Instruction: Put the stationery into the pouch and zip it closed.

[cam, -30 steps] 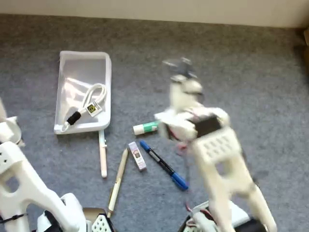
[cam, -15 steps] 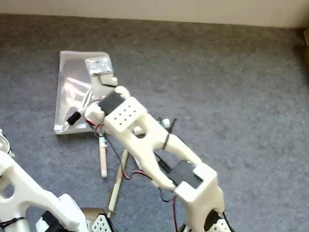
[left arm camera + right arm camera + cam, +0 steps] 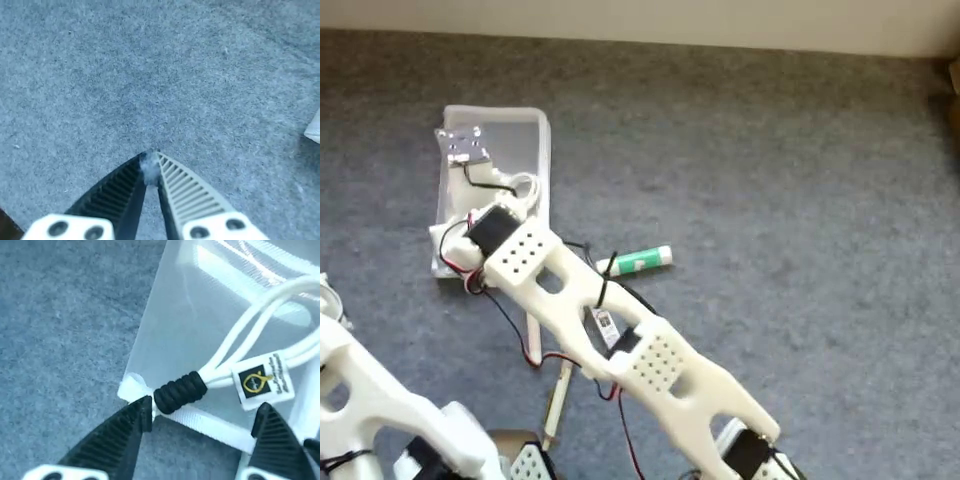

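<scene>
The clear pouch (image 3: 515, 140) lies flat at the back left of the grey carpet, with a white cord loop and tag (image 3: 260, 382) on it. My right gripper (image 3: 202, 412) is open at the pouch's near left corner, its jaws on either side of the cord's black wrap (image 3: 180, 387). The right arm (image 3: 650, 360) stretches diagonally across the stationery. A green glue stick (image 3: 635, 262), a white pen (image 3: 533, 335), a wooden pencil (image 3: 558, 395) and a small eraser (image 3: 603, 322) lie on the carpet near the pouch, partly hidden. My left gripper (image 3: 150, 162) is shut over bare carpet.
The left arm (image 3: 360, 400) stands at the near left corner of the high view. A pale wall edge (image 3: 720, 20) runs along the back. Open carpet lies to the right of the glue stick.
The right arm has swung from the middle of the carpet to the left, over the stationery, and its gripper has come down at the pouch's near corner.
</scene>
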`<state>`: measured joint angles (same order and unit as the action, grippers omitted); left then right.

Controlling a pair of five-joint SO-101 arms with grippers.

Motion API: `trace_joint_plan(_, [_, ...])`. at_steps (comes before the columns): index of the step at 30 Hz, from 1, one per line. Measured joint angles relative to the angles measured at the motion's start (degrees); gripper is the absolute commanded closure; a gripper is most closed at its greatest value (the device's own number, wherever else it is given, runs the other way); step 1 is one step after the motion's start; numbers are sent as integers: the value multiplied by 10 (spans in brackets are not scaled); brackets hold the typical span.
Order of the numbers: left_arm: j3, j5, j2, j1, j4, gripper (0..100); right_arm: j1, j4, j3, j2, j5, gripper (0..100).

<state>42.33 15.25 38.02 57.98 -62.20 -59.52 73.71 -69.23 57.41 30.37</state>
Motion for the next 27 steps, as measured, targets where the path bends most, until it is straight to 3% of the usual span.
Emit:
trace_joint_plan(9, [0,0,0,0,0,992,-3,0,-135,120,0,685])
trace_joint_plan(18, [0,0,0,0,0,992,-3,108,-152,121,0,687])
trace_joint_plan(23, [0,0,0,0,0,992,-3,145,-153,120,0,776])
trace_joint_plan(27, [0,0,0,0,0,992,-3,180,-153,113,0,788])
